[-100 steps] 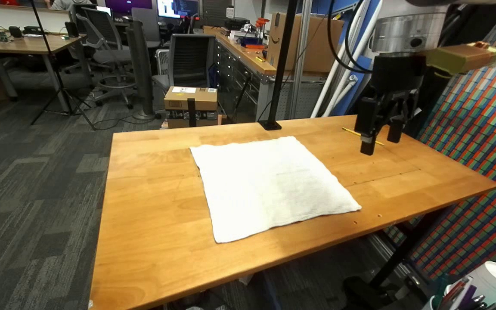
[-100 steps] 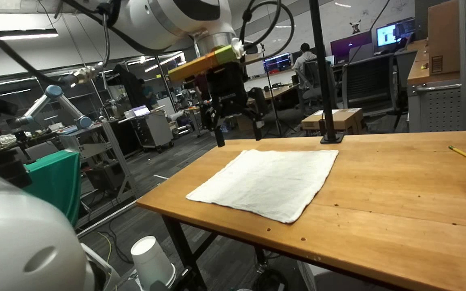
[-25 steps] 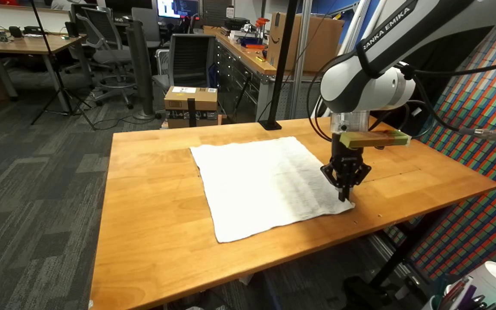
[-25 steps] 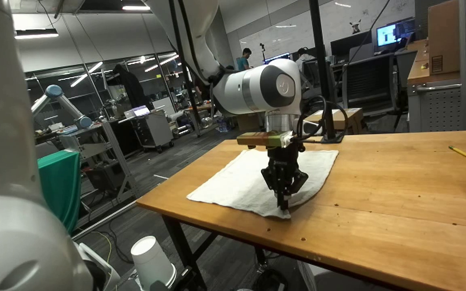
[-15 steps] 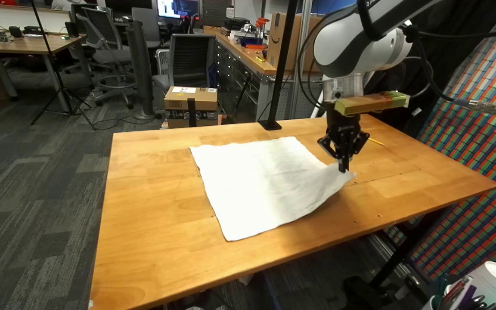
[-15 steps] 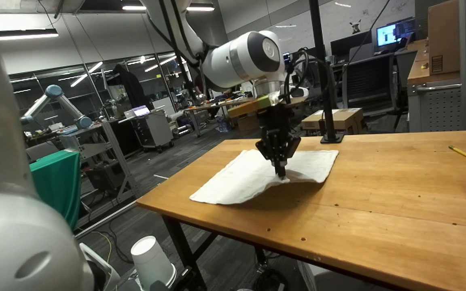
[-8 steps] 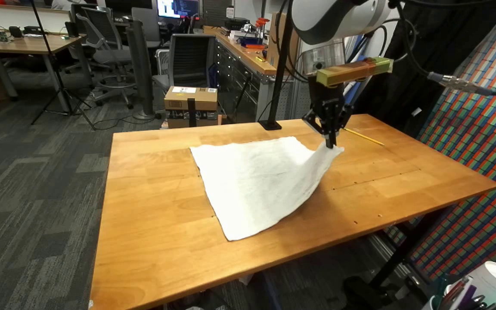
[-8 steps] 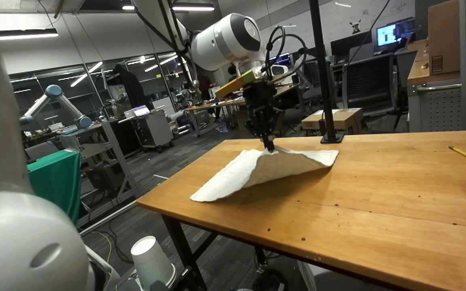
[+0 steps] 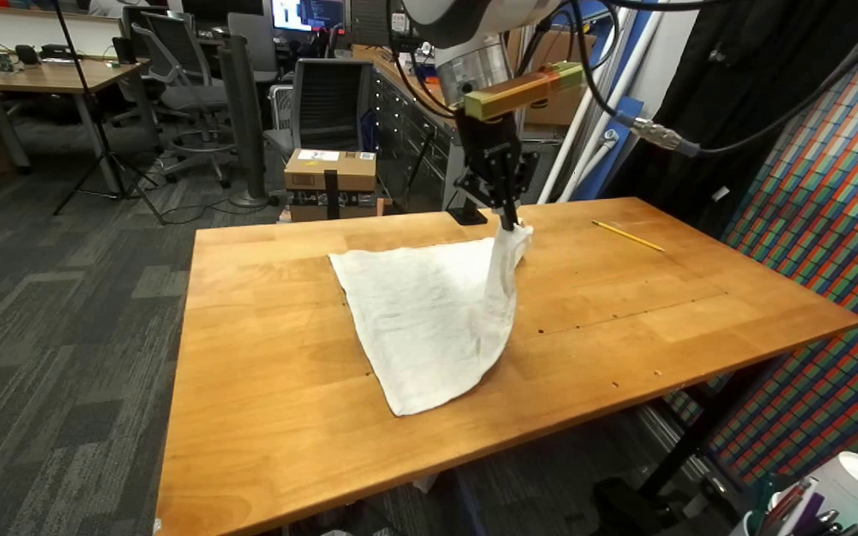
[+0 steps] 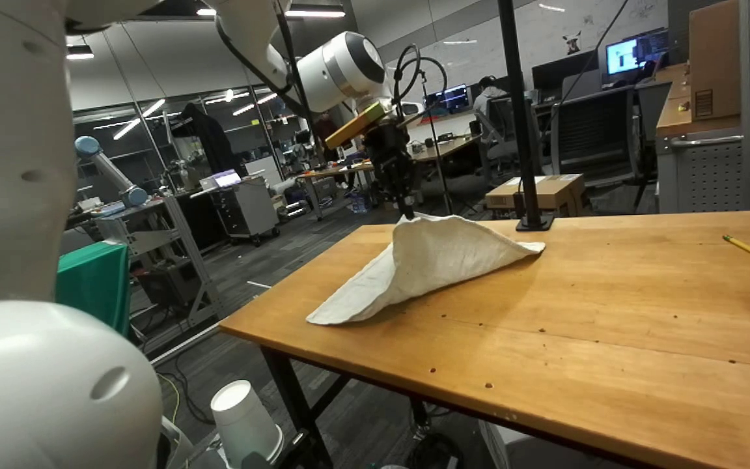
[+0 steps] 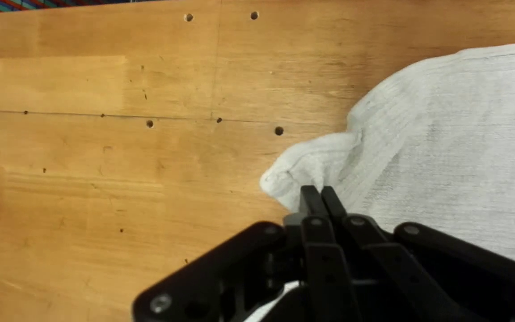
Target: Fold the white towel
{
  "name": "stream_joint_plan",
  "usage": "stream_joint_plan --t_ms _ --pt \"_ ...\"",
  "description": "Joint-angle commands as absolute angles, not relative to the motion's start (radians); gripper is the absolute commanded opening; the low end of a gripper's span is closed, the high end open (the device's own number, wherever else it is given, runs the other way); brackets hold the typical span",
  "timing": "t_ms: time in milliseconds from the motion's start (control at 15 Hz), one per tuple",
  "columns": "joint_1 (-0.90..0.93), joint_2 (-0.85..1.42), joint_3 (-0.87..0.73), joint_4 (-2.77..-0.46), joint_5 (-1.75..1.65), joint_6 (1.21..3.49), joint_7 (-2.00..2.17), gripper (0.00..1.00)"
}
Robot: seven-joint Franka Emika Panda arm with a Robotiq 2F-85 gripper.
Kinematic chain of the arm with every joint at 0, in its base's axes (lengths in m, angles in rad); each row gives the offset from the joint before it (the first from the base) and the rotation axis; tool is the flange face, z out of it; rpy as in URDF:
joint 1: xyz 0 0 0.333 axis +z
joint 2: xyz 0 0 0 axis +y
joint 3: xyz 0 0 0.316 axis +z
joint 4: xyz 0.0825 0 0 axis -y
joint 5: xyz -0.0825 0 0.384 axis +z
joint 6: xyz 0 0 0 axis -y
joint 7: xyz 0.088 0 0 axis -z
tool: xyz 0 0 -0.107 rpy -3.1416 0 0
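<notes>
The white towel (image 9: 429, 320) lies partly flat on the wooden tabletop, with one corner raised. My gripper (image 9: 508, 225) is shut on that corner and holds it above the table, as both exterior views show. From the jaws the lifted part slopes down in a curved flap (image 10: 443, 251), its underside facing an exterior view. Two other corners rest on the wood. In the wrist view, a bunched tip of cloth (image 11: 291, 179) sticks out beside the fingertips (image 11: 311, 192), and the towel spreads off to the right. The far corner is hidden behind the raised flap in an exterior view.
A yellow pencil (image 9: 628, 235) lies on the tabletop (image 9: 265, 417). A black post (image 10: 525, 130) stands at the table's edge, close behind the gripper in an exterior view. Cables hang from the arm. White cups (image 10: 245, 417) stand below table height.
The open gripper came down, shut on a towel corner and lifted it. Over the last second it has risen and carried the corner across the towel, which curls up behind it.
</notes>
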State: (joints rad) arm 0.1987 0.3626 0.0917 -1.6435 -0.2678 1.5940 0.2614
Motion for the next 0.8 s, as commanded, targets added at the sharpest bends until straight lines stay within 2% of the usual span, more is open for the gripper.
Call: stream_joint_plan --t_ms 0,733 --pt "0.244 0.500 0.100 -1.436 -0.274 1.490 0.250 0.00" --pt "0.297 0.678 0.089 -1.144 -0.250 1.330 0.223 0.00"
